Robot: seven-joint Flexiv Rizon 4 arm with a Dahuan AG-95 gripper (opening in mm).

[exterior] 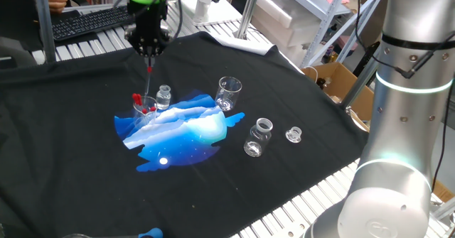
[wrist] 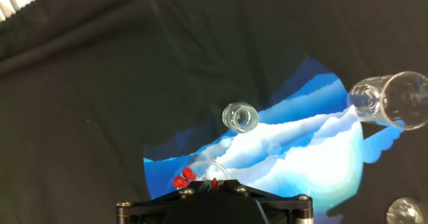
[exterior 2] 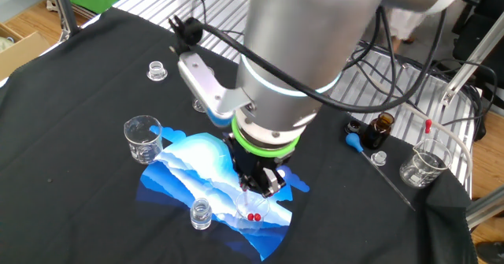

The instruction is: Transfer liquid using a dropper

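1. The jaws point straight down and are closed almost fully. A small red piece shows between their tips, which I take to be the bulb of the dropper point(exterior: 150, 69). Gripping at the bulb would leave the tube free to hang and let a squeeze work the bulb.
2. The tube is thin but can be traced in one fixed view. It points down at the glass below.
3. Directly under the jaws stands a small beaker point(exterior: 144, 109), upright with its mouth open. It holds red bits point(exterior: 136, 97) whose nature cannot be told. Its place in line with the dropper suggests it is the vessel being drawn from or filled.
4. Just beside that beaker, clear of the jaws, stands a vial point(exterior: 164, 96), upright and uncapped. It is close enough to serve as the other end of the transfer.
5. Both rest on a blue print point(exterior: 192, 135) on the black cloth point(exterior: 71, 145) covering the surface.
6. Farther from the jaws, at the far edge of the print, stands a second beaker point(exterior: 228, 92), upright.
7. Well apart from the jaws, off the print, are a jar point(exterior: 259, 135) and a small clear cap point(exterior: 293, 134), out of the working path.
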